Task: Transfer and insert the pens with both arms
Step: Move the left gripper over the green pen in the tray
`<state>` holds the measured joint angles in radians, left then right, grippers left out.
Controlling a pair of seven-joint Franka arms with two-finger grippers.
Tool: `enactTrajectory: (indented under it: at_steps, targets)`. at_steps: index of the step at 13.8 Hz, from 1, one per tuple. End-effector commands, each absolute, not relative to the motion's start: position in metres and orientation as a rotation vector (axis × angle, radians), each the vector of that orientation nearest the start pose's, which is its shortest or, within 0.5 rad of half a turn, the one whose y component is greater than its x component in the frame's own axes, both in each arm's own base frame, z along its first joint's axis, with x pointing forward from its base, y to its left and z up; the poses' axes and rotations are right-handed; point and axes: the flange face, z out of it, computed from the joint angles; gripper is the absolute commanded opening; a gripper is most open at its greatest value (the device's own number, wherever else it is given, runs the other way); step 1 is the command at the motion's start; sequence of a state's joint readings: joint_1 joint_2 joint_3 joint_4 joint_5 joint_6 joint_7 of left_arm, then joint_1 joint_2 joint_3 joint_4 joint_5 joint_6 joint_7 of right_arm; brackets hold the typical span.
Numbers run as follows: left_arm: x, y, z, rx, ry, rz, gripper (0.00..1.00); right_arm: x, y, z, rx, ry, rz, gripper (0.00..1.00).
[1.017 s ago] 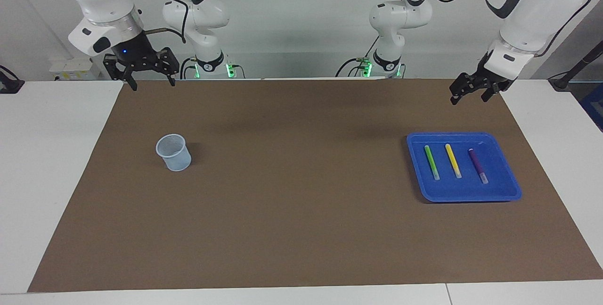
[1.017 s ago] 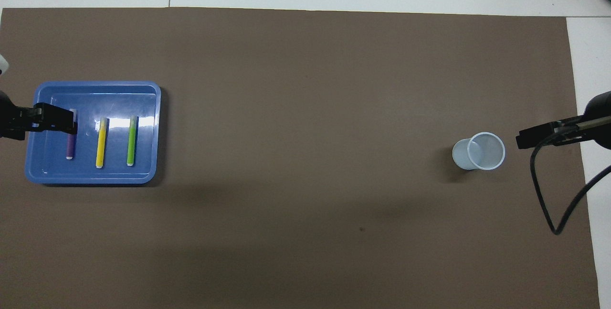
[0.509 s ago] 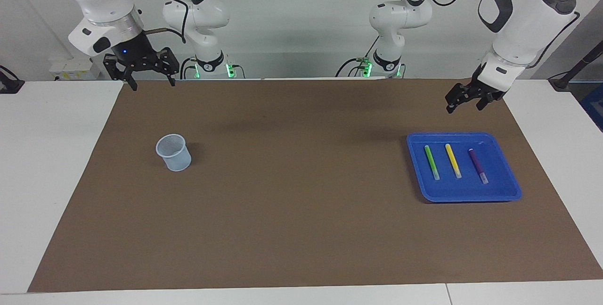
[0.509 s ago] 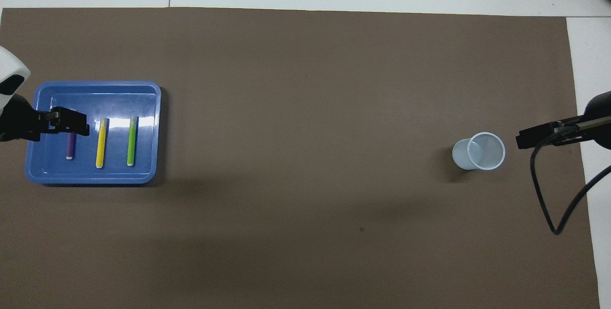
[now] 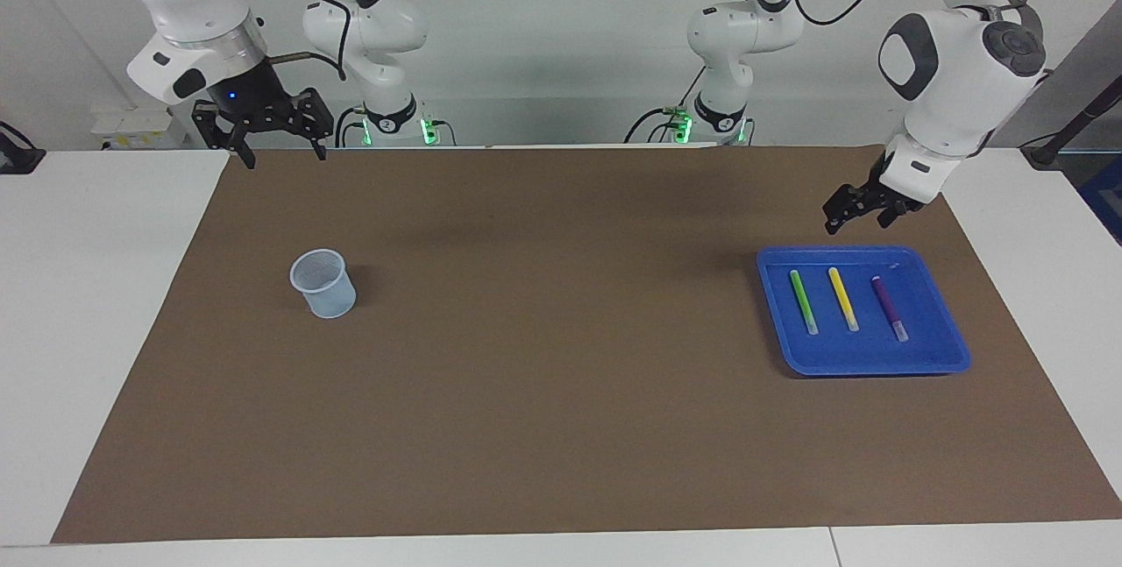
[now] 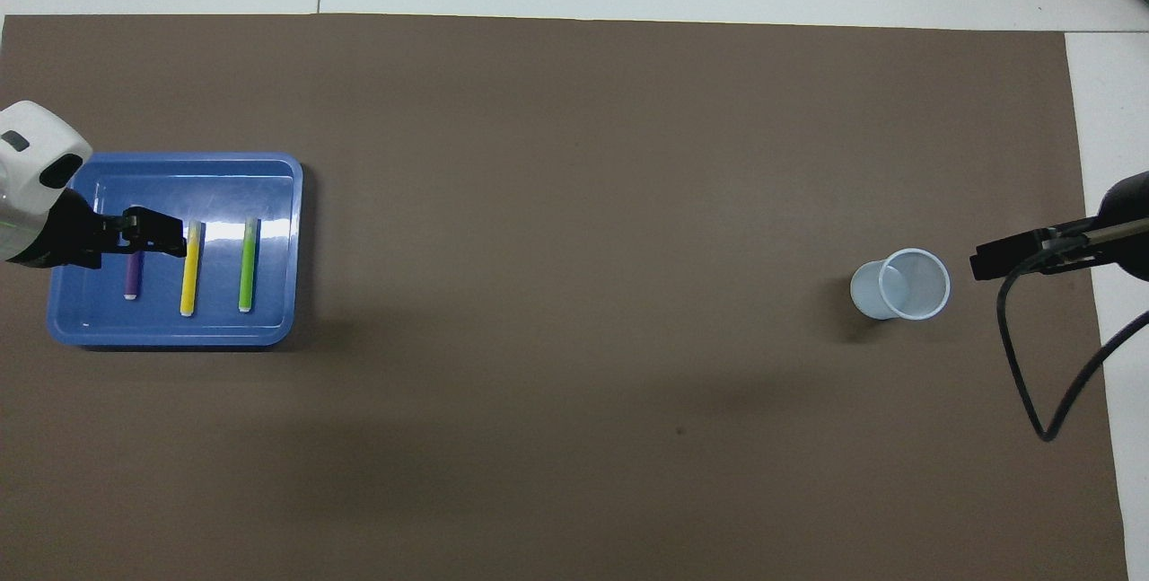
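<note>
Pens first: green pen (image 5: 803, 301), yellow pen (image 5: 843, 298) and purple pen (image 5: 889, 308) all lie side by side in the blue tray (image 5: 951, 348), toward the left arm's end of the counter (image 5: 561, 427). None lifted, none handed over, none inserted, so by my reading the job has barely started and all three transfers remain.

Just off the tray's rim, at about twelve o'clock from the pens in the facing view, hangs the left hand (image 5: 855, 215), in the air, fingers spread wide, holding nothing. Seen from overhead it covers the top of the purple pen, but the facing view shows it clear of everything. I'd call this the approach to a first pick.

Well apart, toward the right arm's end, the pale cup (image 5: 323, 284) stands upright with nothing in it. At eleven o'clock from the cup the right hand (image 5: 263, 131) waits over the mat's edge, fingers wide, holding nothing.
</note>
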<state>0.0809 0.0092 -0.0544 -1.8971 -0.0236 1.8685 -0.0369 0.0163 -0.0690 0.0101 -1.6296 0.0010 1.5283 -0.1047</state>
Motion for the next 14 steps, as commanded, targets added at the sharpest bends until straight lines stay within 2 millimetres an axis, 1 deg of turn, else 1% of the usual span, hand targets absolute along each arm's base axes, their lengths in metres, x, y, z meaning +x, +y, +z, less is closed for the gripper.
enactTrajectory:
  at_steps: [1, 7, 13, 14]
  targets:
    - [0.567, 0.016, 0.466, -3.158, -0.107, 0.039, 1.0, 0.525, 0.013, 0.633, -3.113, -0.192, 0.049, 1.0]
    - [0.584, 0.014, 0.413, -3.162, -0.104, -0.003, 1.0, 0.525, 0.014, 0.633, -3.113, -0.195, 0.049, 1.0]
    - [0.604, 0.013, 0.348, -3.168, -0.091, -0.013, 0.99, 0.524, 0.014, 0.634, -3.113, -0.195, 0.049, 1.0]
    - [0.606, 0.013, 0.34, -3.169, -0.089, -0.015, 0.99, 0.525, 0.014, 0.633, -3.113, -0.195, 0.049, 1.0]
